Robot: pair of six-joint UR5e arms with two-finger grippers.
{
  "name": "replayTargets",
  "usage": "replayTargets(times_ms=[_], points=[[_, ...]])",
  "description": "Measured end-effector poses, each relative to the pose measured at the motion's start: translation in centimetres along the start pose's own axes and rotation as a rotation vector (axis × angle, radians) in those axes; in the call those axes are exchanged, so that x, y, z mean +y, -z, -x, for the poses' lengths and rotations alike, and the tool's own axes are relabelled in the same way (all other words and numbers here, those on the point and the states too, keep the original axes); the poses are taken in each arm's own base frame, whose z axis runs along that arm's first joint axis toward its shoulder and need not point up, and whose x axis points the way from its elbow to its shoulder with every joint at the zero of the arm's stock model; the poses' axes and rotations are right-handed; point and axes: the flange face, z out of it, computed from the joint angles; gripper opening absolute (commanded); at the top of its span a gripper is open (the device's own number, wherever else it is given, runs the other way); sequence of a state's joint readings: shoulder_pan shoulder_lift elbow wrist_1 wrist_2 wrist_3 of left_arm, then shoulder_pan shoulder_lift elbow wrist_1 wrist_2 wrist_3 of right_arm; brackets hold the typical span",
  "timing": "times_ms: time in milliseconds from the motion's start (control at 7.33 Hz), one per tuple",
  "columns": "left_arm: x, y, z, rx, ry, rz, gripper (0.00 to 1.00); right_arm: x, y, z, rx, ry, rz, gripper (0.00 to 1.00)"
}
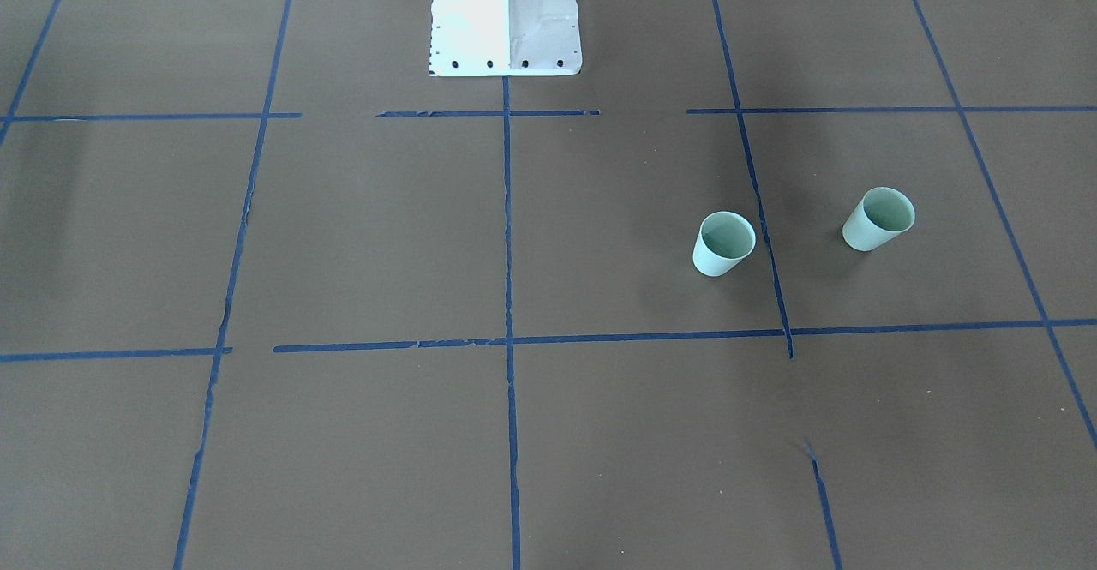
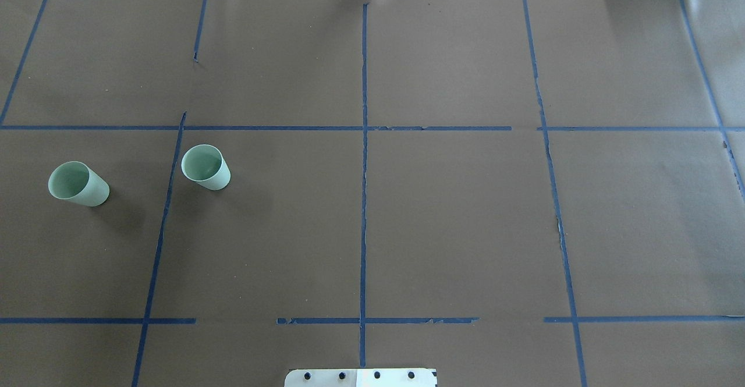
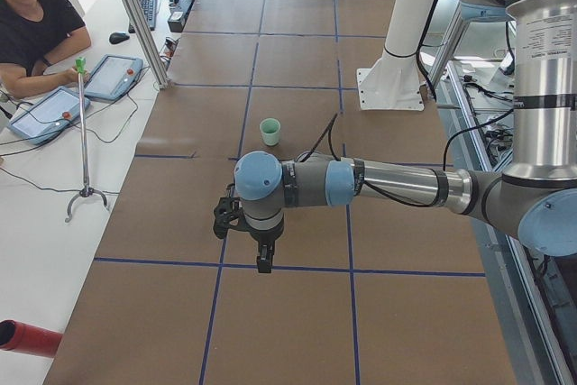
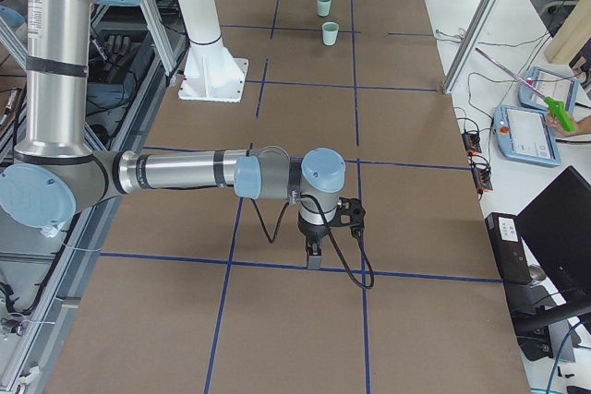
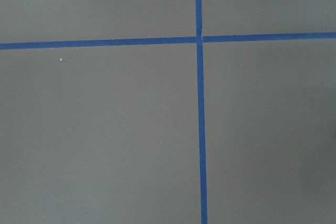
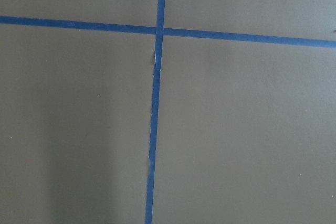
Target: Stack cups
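Two pale mint-green cups stand upright and apart on the brown table, on the robot's left side. One cup [image 1: 724, 243] [image 2: 205, 167] is nearer the middle, the other cup [image 1: 878, 219] [image 2: 77, 184] is further out. Both show far off in the exterior right view [image 4: 331, 34] [image 4: 323, 5]. Only one shows in the exterior left view [image 3: 270, 131]. My left gripper [image 3: 263, 263] hangs pointing down above the table, well away from the cups. My right gripper [image 4: 314, 257] hangs the same way at the other end. I cannot tell whether either is open. Both wrist views show only paper and tape.
Blue tape lines [image 2: 364, 201] divide the brown paper into a grid. The white robot base plate [image 1: 506, 30] [image 2: 361, 377] sits at the table's robot-side edge. An operator [image 3: 36, 24] sits beside the table with tablets [image 3: 115, 76]. A stand [image 3: 83, 142] is near him.
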State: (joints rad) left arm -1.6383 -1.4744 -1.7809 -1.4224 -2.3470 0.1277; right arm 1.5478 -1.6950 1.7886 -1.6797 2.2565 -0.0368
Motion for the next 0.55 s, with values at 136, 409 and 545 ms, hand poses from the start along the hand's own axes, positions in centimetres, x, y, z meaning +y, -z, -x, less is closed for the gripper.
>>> replayTargets(times_ms=[136,409,545], points=[[-0.10,-0.01,-0.18,0.017,0.001,-0.005,1.00,0.00,-0.01,-0.01,0.000,0.000,0.000,1.00],[-0.06,0.23,-0.89,0.080,0.014,-0.012,1.00,0.00,-0.01,-0.01,0.000,0.000,0.000,1.00],[0.33,0.05,-0.80,0.099,0.017,-0.011,1.00,0.00,-0.03,-0.01,0.000,0.000,0.001,1.00]])
